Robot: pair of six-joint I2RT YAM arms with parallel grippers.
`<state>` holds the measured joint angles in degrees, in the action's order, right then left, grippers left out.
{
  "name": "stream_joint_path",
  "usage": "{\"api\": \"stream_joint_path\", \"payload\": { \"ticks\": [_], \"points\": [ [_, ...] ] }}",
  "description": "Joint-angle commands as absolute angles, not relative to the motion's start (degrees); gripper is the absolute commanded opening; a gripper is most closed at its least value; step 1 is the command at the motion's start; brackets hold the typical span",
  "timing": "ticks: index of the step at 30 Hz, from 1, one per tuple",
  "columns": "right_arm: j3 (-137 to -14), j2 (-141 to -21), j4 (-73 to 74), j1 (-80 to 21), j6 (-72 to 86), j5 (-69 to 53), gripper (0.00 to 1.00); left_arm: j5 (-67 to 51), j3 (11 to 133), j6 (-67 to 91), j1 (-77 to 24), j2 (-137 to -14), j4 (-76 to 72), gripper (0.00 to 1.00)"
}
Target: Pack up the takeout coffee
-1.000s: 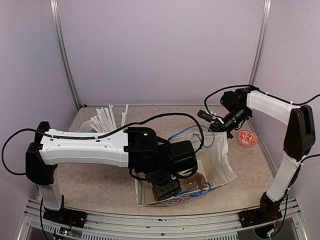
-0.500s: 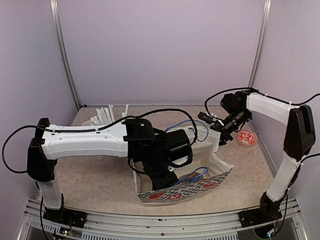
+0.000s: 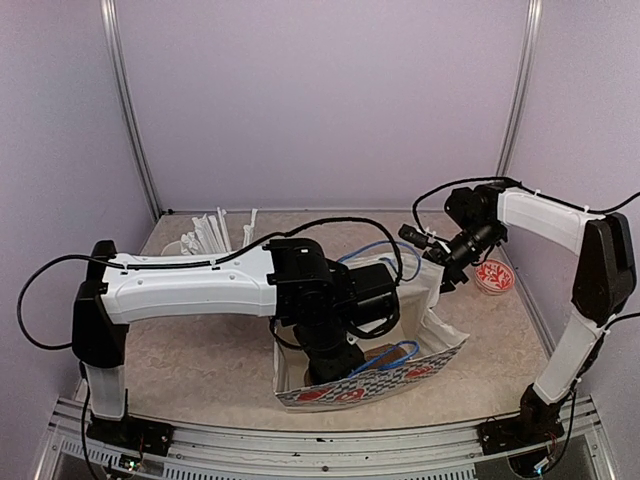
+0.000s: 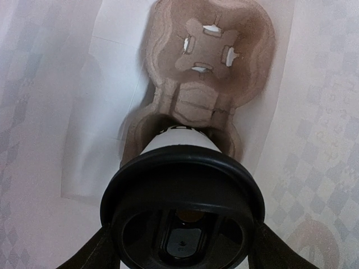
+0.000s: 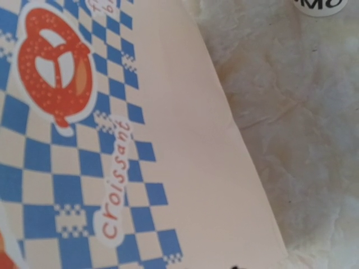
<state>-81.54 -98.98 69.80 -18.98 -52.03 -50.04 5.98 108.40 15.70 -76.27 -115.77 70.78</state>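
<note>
Inside the paper bag (image 3: 350,388), over the cardboard carrier (image 4: 208,67) on its floor, the lidded coffee cup (image 4: 180,143) is clamped at the lid by the left gripper (image 4: 182,249). The right gripper (image 3: 443,270) sits at the bag's rim (jaws too small to tell). Step looks like seating the cup; next calls for a straight drop into the near socket, then release.

place: robot lab booth | shown by: bare lilac walls (image 3: 320,100); aluminium posts (image 3: 129,110); base rail (image 3: 300,438)

1 cup (image 4: 180,168) sits in the carrier's (image 4: 193,101) near pocket inside the bag (image 3: 350,389), straws (image 3: 212,235) behind-left.
</note>
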Motion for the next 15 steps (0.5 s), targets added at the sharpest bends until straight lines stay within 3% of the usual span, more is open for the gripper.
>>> {"api": "stream_joint_path", "payload": {
  "ticks": [1, 6, 15],
  "points": [
    [-81.28, -96.23, 70.30, -18.54, -50.86, -50.09, 0.38, 5.75, 106.99, 19.34, -78.68, -122.19, 76.68, 0.38],
    [-82.32, -95.49, 70.85, -18.57, -50.00, -49.38, 0.38, 8.57, 110.03, 20.03, -79.56, -122.26, 78.26, 0.38],
    [-83.34, -94.04, 71.10, -18.54, -48.93, -49.22, 0.39, 9.86, 116.71, 20.86, -79.28, -119.58, 78.18, 0.55]
  ]
}}
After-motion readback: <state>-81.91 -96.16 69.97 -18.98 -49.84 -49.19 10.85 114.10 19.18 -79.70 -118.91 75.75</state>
